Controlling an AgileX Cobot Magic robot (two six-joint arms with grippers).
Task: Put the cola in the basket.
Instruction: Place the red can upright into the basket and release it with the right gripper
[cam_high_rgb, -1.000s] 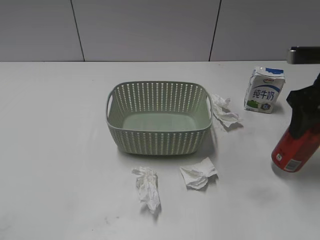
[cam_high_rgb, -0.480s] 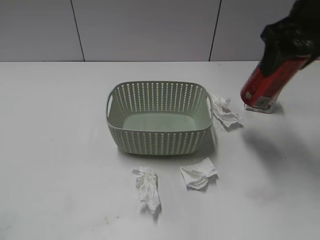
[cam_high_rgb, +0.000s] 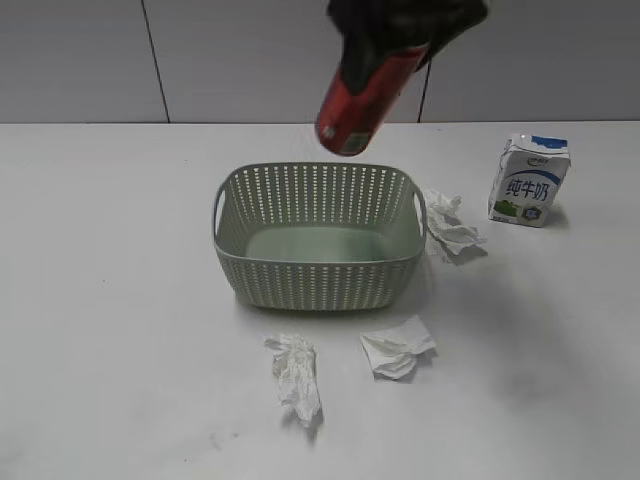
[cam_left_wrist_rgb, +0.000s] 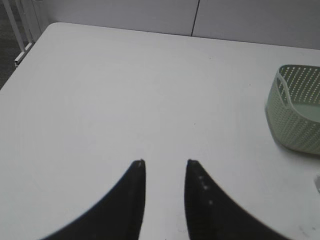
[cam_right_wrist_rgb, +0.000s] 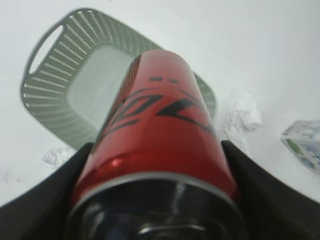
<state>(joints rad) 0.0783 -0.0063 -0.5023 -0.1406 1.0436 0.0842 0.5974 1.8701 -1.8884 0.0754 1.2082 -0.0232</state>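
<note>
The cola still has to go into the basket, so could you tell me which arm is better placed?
Right: its tool already grips the cola above the basket. The left tool is empty, off to the side.

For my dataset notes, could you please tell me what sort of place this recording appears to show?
Probably a lab test bench, not a home: a bare white table before plain grey wall panels, with staged items only: a green basket, a milk carton and crumpled tissues.

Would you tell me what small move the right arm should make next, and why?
Probably lower the cola, tilted in the right gripper, straight down: it hangs above the basket's back rim, the basket is empty, and releasing from this height risks a bounce.
</note>
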